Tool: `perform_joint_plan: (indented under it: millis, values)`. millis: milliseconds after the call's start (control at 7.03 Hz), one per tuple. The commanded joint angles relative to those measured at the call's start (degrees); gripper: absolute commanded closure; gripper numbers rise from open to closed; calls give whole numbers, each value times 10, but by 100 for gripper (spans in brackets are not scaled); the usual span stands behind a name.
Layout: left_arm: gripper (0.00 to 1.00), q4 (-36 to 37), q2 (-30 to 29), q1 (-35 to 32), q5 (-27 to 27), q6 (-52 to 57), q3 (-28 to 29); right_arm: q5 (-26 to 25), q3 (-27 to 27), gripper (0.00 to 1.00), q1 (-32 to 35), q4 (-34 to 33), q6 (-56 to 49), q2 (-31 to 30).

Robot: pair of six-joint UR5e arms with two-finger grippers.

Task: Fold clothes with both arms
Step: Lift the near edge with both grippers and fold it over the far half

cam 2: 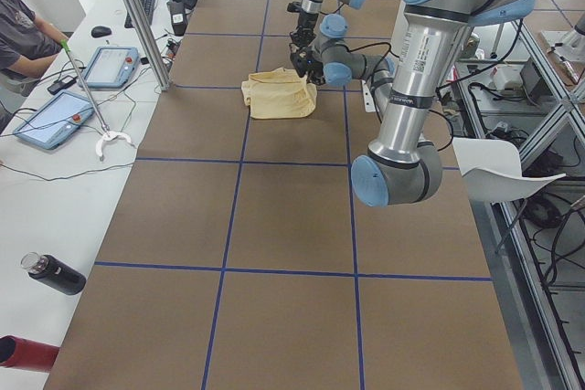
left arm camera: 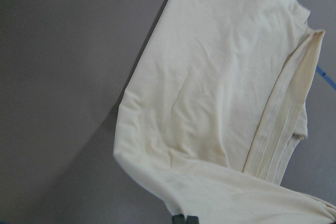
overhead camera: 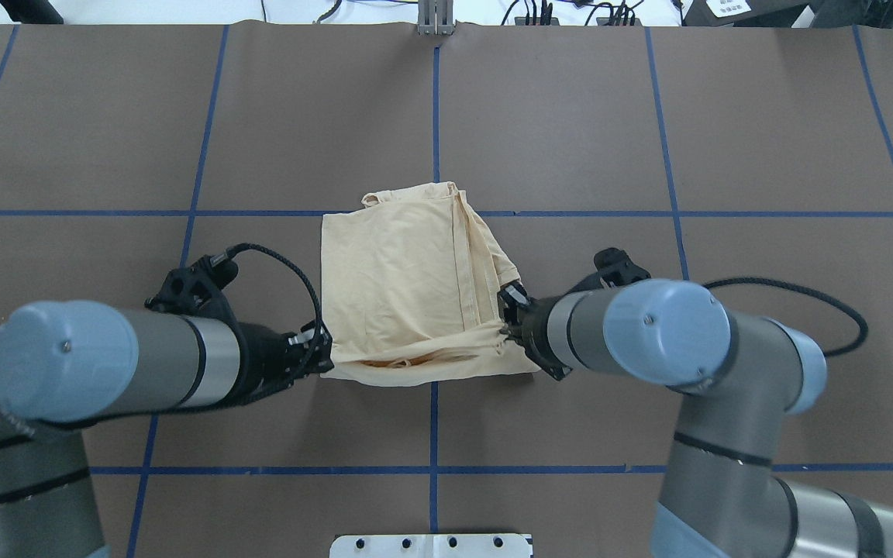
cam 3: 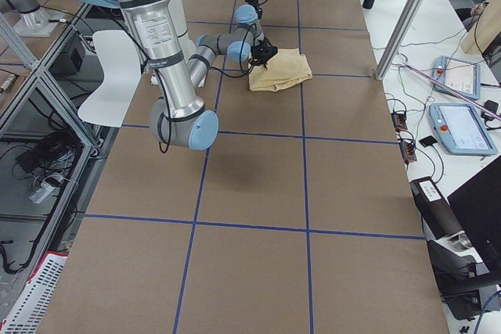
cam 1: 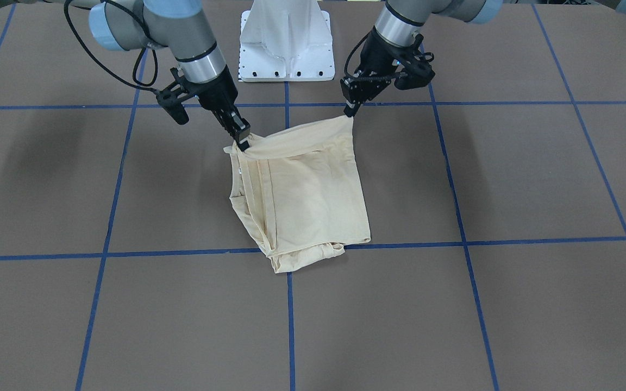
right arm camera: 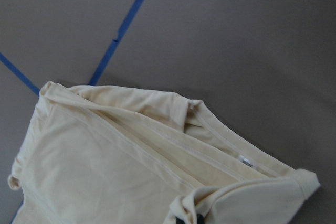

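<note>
The clothes are one pale cream shirt (cam 1: pixel 307 195), folded into a rough rectangle at the table's middle (overhead camera: pixel 400 271). Its edge nearest the robot is raised off the table and stretched as a band between the two arms. My left gripper (cam 1: pixel 350 112) is shut on one corner of that band (overhead camera: pixel 328 363). My right gripper (cam 1: pixel 244 144) is shut on the other corner (overhead camera: pixel 505 332), beside the stacked hems. The left wrist view shows smooth cloth (left arm camera: pixel 210 103) below the pinch. A small white label (right arm camera: pixel 245 161) shows in the folds in the right wrist view.
The white pedestal base (cam 1: pixel 286 54) stands just behind the shirt on the robot's side. Blue tape lines (overhead camera: pixel 435 116) grid the brown table. A side bench holds tablets (cam 2: pixel 110 66), a metal pole (cam 2: pixel 137 15) and a seated person's arm (cam 2: pixel 27 43). A white curved panel is part of the robot's stand.
</note>
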Motion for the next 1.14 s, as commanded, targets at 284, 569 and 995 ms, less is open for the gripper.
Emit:
perform_joint_plan:
  millis: [284,569,995]
  values:
    - [100,-136,-82,-109,-13,66,237,100,-240,100,101,5,-108,156]
    - [100,-170,-98,-116,-13,66,284,103,-299,100,108,6,-124,204]
    - [94,-202,-106,-117,-9,88,332,104,-379,81,124,99,-128,216]
